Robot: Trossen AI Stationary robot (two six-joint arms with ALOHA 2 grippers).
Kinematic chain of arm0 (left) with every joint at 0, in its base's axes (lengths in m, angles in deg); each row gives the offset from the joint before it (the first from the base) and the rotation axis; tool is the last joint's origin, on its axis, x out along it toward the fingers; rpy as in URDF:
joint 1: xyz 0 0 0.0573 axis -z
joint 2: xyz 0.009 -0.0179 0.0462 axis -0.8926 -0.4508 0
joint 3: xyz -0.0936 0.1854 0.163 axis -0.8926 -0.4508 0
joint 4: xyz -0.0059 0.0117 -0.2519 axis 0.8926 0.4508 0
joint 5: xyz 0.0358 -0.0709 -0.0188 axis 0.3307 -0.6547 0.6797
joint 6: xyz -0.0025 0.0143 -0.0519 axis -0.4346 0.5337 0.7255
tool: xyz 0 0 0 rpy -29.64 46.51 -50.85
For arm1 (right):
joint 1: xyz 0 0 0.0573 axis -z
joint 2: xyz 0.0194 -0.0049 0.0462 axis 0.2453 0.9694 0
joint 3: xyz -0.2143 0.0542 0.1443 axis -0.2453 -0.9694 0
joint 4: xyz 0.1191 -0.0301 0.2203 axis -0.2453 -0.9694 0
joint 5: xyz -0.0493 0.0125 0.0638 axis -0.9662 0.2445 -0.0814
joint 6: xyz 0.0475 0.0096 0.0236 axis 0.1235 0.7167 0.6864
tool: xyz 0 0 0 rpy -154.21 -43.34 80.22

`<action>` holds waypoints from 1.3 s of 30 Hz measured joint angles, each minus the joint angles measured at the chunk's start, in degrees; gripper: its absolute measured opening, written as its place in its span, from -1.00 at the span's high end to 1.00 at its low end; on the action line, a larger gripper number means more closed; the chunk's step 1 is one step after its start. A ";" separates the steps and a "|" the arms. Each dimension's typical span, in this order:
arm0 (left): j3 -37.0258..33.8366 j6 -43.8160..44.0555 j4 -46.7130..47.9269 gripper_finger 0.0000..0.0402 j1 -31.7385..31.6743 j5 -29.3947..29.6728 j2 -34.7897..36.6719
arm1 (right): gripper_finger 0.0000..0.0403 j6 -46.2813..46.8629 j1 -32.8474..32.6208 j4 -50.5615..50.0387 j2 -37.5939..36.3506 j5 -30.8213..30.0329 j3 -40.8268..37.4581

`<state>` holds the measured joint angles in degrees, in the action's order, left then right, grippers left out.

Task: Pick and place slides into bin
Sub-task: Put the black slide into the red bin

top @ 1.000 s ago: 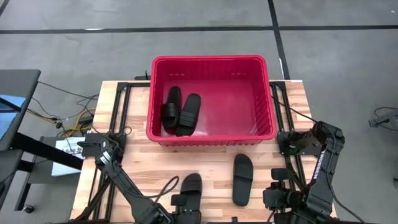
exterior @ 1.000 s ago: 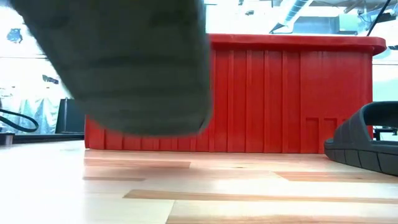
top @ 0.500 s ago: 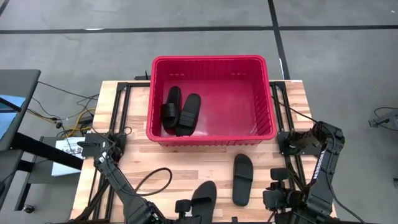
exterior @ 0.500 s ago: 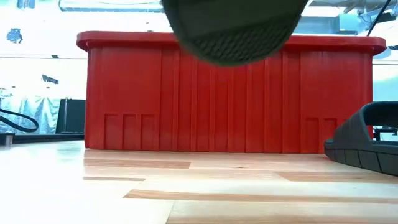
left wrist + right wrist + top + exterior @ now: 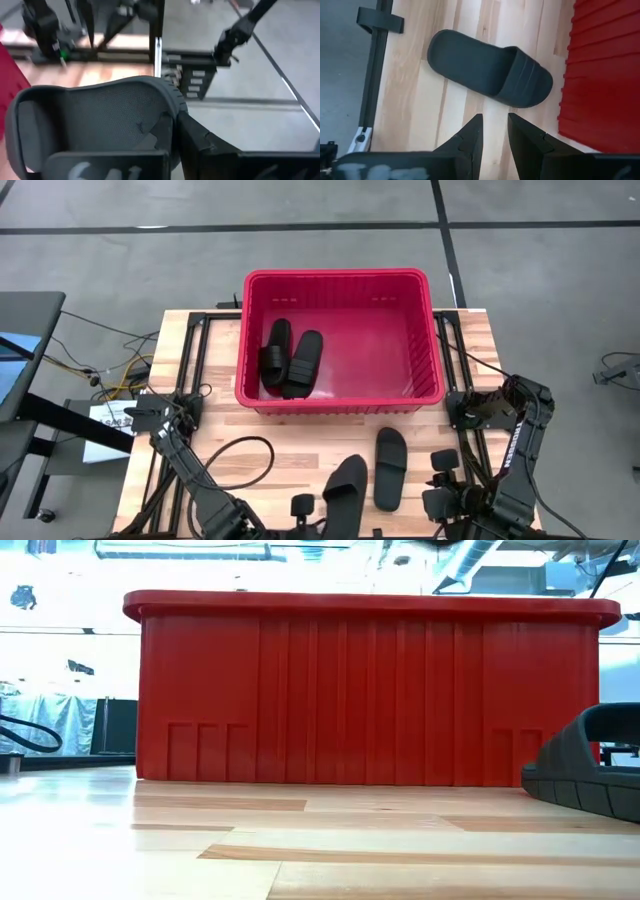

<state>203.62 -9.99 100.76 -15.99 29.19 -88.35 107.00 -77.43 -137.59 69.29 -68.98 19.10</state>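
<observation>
The red bin (image 5: 338, 340) stands at the table's far middle with two black slides (image 5: 291, 360) lying on its floor. A third slide (image 5: 390, 468) lies flat on the wood in front of the bin, also seen in the right wrist view (image 5: 490, 67) and at the low view's right edge (image 5: 590, 765). A fourth slide (image 5: 345, 488) hangs in the air near the table's front edge, with my left gripper (image 5: 175, 135) shut on it. My right gripper (image 5: 492, 132) hovers above the table beside the lying slide, its fingers a little apart with nothing between them. My left gripper pinches the slide's sole at its near end, by the raised edge (image 5: 170, 117). One finger (image 5: 110, 162) lies on the textured face and the other finger (image 5: 215, 150) on the opposite side. The slide sticks out ahead of the fingers, lifted clear of the table.
Black frame rails (image 5: 195, 380) run along the table's left and right sides. A loop of my left arm's cable hangs over the wood at the near left. Bare wood lies between the bin's front wall (image 5: 370, 690) and the near edge.
My left gripper has risen and tipped its fingers upward, carrying the slide up and toward the table's right. The slide has swung round and left the low view through its top. My right gripper has rolled a little in place.
</observation>
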 joint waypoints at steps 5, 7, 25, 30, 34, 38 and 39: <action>0.00 -6.61 -4.79 1.00 -1.01 3.75 0.82 | 0.60 -2.42 0.00 0.00 0.00 -0.47 0.00; 0.00 -9.85 -6.64 1.00 -1.67 6.28 1.02 | 0.60 -3.17 0.00 0.00 0.00 -0.88 0.00; 0.00 -22.11 12.97 1.00 -18.70 2.63 11.53 | 0.60 -12.36 7.18 0.00 0.00 -10.87 0.00; 0.00 -26.58 22.49 1.00 -27.63 -5.65 13.36 | 0.60 -13.26 12.61 0.00 0.00 -10.70 0.00; -0.02 -33.34 26.46 1.00 -34.39 -11.47 13.35 | 0.60 -12.23 17.26 0.00 0.00 -10.43 0.00; -0.16 -41.12 26.37 1.00 -40.56 -16.98 13.35 | 0.60 -11.75 21.53 0.00 0.00 -9.50 0.00; -0.17 -42.76 26.39 1.00 -42.02 -18.01 13.33 | 0.60 -11.73 22.46 0.00 0.00 -8.86 0.00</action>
<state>203.44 -52.75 127.15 -58.01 11.18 -75.02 95.26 -54.96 -137.59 69.29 -77.84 19.10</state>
